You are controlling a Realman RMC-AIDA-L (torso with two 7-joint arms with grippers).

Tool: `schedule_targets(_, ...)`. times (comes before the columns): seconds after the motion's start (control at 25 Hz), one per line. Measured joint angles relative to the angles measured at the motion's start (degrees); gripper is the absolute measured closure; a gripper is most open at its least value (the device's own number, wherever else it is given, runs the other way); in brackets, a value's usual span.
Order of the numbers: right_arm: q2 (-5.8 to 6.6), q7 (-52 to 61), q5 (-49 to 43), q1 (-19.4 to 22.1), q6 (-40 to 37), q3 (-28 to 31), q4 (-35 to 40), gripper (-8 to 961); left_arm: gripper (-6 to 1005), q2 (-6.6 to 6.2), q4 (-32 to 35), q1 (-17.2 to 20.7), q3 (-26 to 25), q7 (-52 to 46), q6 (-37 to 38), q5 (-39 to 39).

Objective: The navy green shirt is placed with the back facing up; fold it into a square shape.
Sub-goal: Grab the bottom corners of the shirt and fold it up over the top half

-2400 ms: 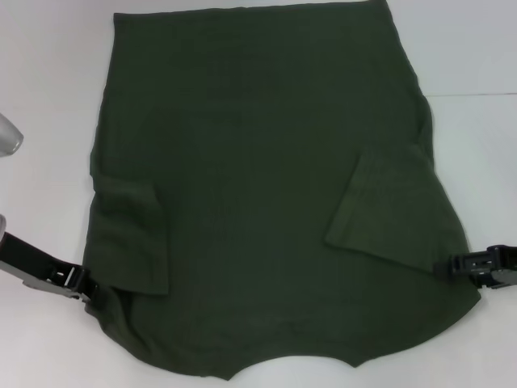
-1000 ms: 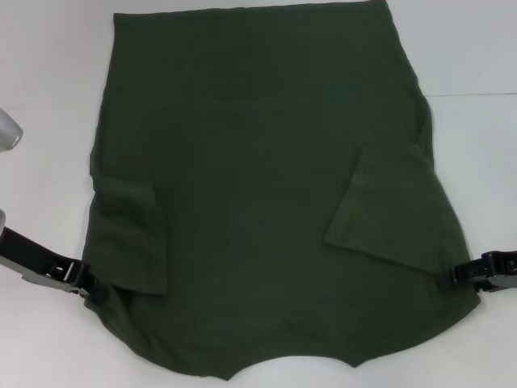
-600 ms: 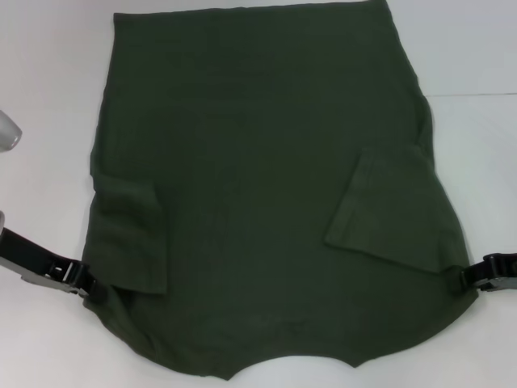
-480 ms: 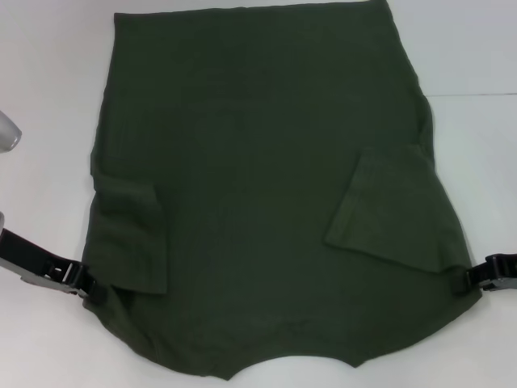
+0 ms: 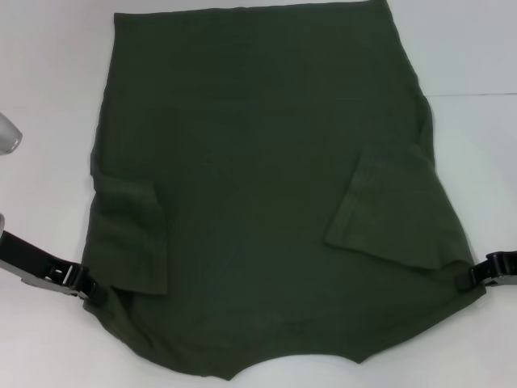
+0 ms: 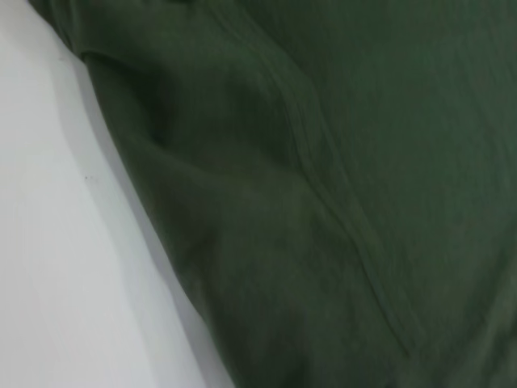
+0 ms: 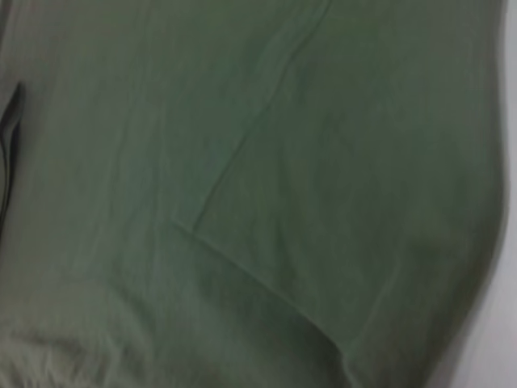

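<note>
The navy green shirt (image 5: 258,186) lies flat on the white table, plain side up, with both short sleeves folded inward over the body. My left gripper (image 5: 87,284) sits at the shirt's near left edge, shut on a small bunch of fabric. At the near right edge my right gripper (image 5: 467,277) is shut on the fabric by the folded sleeve (image 5: 388,210). The left wrist view shows the shirt's edge (image 6: 323,202) over the table. Green cloth (image 7: 258,194) with a seam fills the right wrist view.
The white table (image 5: 48,97) surrounds the shirt on the left, right and near sides. A grey rounded part (image 5: 8,133) shows at the far left edge. The shirt's far hem reaches the top of the head view.
My right gripper has moved outward to the right and slightly nearer, and has just closed on the fabric. The left gripper has barely moved.
</note>
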State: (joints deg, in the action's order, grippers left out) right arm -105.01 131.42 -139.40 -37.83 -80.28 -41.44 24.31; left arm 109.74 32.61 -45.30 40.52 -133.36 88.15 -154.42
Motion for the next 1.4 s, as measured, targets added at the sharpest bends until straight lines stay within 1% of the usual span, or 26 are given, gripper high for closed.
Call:
schedule_targets(0.28, 0.00, -0.90, -0.01, -0.12, 0.02, -0.22, 0.10, 891, 979, -0.04, 0.06, 0.63, -0.25, 1.57, 0.47, 0.24)
schedule_targets(0.48, 0.37, -1.23, 0.17, -0.19, -0.36, 0.08, 0.37, 891, 980, -0.17, 0.17, 0.99, -0.50, 4.88, 0.90, 0.41)
schedule_targets(0.72, 0.42, -1.28, 0.31, -0.41, -1.13, 0.08, 0.80, 891, 979, -0.24, 0.18, 0.87, -0.25, 5.19, 1.07, 0.11)
schedule_targets(1.04, 0.61, -2.44, 0.36, 0.23, -4.87, 0.29, 2.45, 891, 980, -0.99, 0.42, 0.77, -0.49, 8.38, 4.05, 0.02)
schedule_targets(1.4, 0.77, -3.11, 0.25, 2.01, -10.13, 1.93, 6.06, 891, 979, -1.09, 2.34, 1.61, -0.50, 12.03, 7.47, -0.01)
